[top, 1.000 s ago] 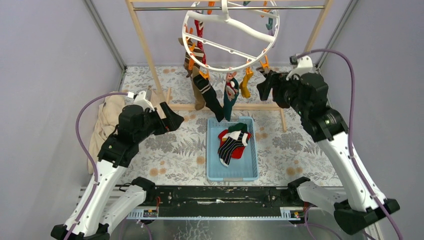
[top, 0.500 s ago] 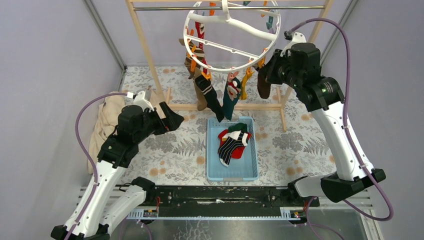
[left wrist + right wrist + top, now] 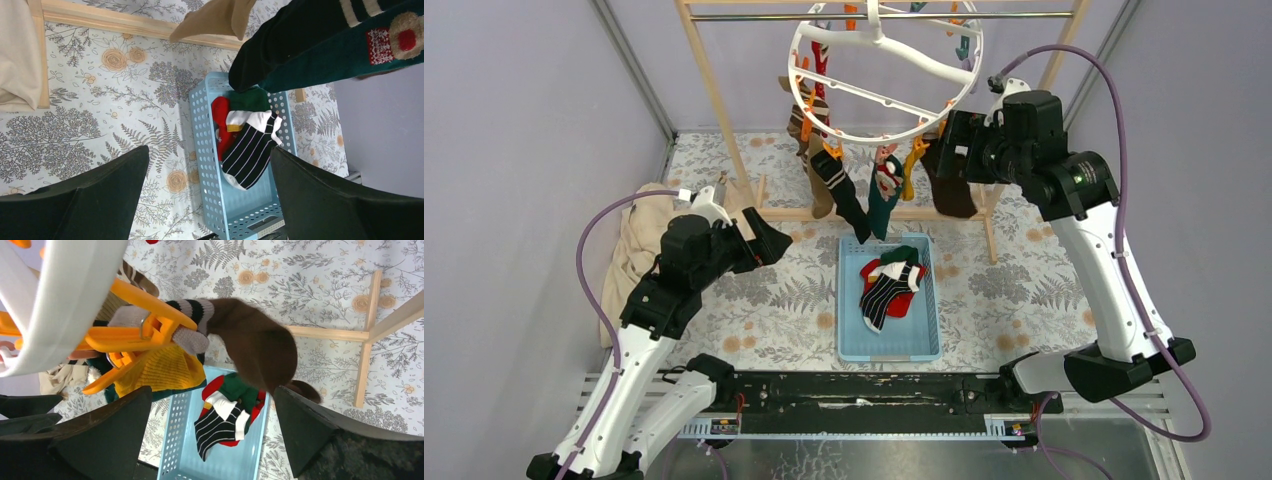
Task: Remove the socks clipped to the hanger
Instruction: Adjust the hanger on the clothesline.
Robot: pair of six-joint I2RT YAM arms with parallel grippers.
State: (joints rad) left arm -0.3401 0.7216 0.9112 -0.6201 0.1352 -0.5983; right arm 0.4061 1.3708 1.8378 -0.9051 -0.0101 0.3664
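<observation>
The white ring hanger [image 3: 879, 70] hangs from the rack bar with several socks clipped to it. A brown sock [image 3: 949, 180] dangles at its right rim, its grey striped cuff held by an orange clip [image 3: 145, 325]. My right gripper [image 3: 952, 150] is raised beside that sock, open, with nothing between its jaws [image 3: 212, 390]. A mustard sock [image 3: 160, 367] hangs beside the clip. Black [image 3: 844, 200] and teal [image 3: 884, 200] socks hang at the front. My left gripper [image 3: 772, 240] is low on the left, open and empty [image 3: 209, 150].
A light blue basket [image 3: 849, 330] in the middle of the floral mat holds a striped sock [image 3: 884, 295] and red and green ones. The wooden rack frame [image 3: 714, 90] stands behind it. A beige cloth [image 3: 629, 250] lies at the left.
The right arm has stayed up at the hanger's right rim. The brown sock now hangs stretched lower beside it. The left arm has hardly moved.
</observation>
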